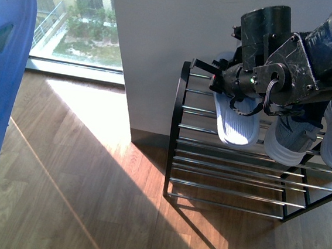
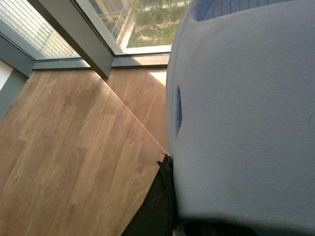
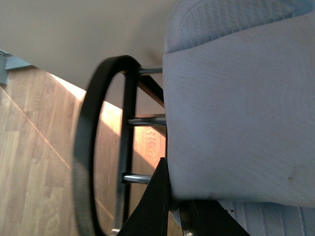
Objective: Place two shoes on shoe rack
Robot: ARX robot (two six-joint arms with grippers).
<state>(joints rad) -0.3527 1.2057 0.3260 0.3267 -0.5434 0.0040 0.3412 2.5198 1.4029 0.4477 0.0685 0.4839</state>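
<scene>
Front view: one pale slide sandal lay on the top tier of the shoe rack, sole ribbing up, heel end hanging a little past the front rods. The right gripper sat on it at the strap end, with the dark wrist body and a cable loop above. Fingertips were hidden behind the wrist, so whether the gripper was clamped on the sandal or slack could not be told from here. Just right of the sandal stood two grey knit sneakers on the same tier, white soles toward the camera, the far one cut by the frame edge. The rack stood against a white wall, lower tiers of silver rods bare, on a wood floor crossed by a sun patch. A window was at far left.

Right wrist view: the sandal's strap filled most of the frame, close against a black finger. Contact looked likely, grip not certain. Black rack upright and rod ends showed beside it.

Left wrist view: a second pale sandal filled the frame, pressed up against the left gripper's dark finger, off the floor and apparently held. In the front view it showed as a blue blur at far left, well apart from the rack.
</scene>
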